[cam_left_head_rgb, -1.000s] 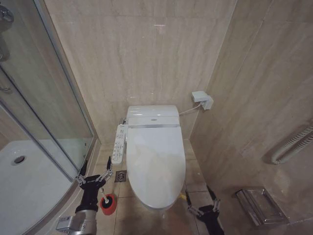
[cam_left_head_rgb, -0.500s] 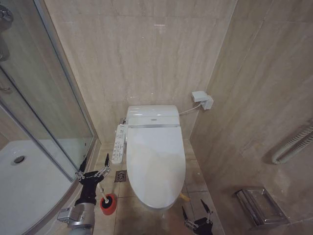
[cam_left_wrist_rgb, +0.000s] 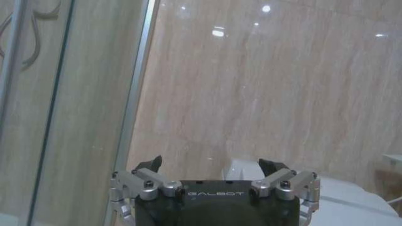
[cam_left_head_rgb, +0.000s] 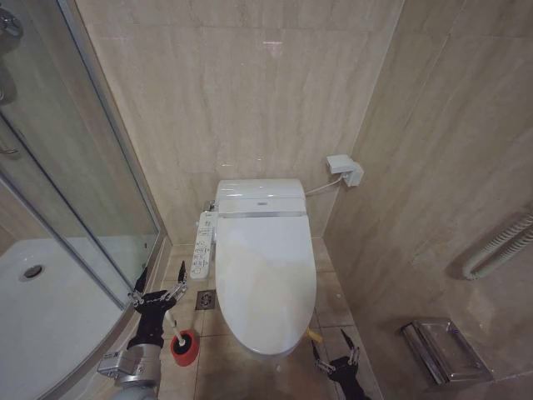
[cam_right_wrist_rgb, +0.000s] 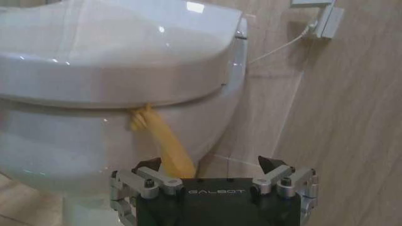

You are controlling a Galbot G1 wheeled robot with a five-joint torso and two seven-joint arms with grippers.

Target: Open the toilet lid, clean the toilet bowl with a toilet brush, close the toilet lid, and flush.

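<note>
From the head view, the toilet lid (cam_left_head_rgb: 265,283) lies shut over the toilet bowl (cam_left_head_rgb: 260,346), against the tiled back wall. The left gripper (cam_left_head_rgb: 156,293) hangs low beside the shower glass (cam_left_head_rgb: 79,192), fingers spread and empty, just above the toilet brush (cam_left_head_rgb: 182,345) standing in its red pot on the floor. The right gripper (cam_left_head_rgb: 334,352) sits low by the bowl's front right corner, fingers spread, close to the yellow strip (cam_left_head_rgb: 313,335) at the lid's edge.

In the left wrist view, the left gripper (cam_left_wrist_rgb: 212,165) points at wall and glass, its fingers apart around nothing.

In the right wrist view, the right gripper (cam_right_wrist_rgb: 213,165) faces the yellow strip (cam_right_wrist_rgb: 164,143), which hangs from under the lid's rim; the fingers are open and the strip lies still ahead of the fingertips, toward the left finger, not pinched.

The strip looks soft and narrow, so a slightly off-line closure could miss it or let it slip when the lid is lifted.
</note>
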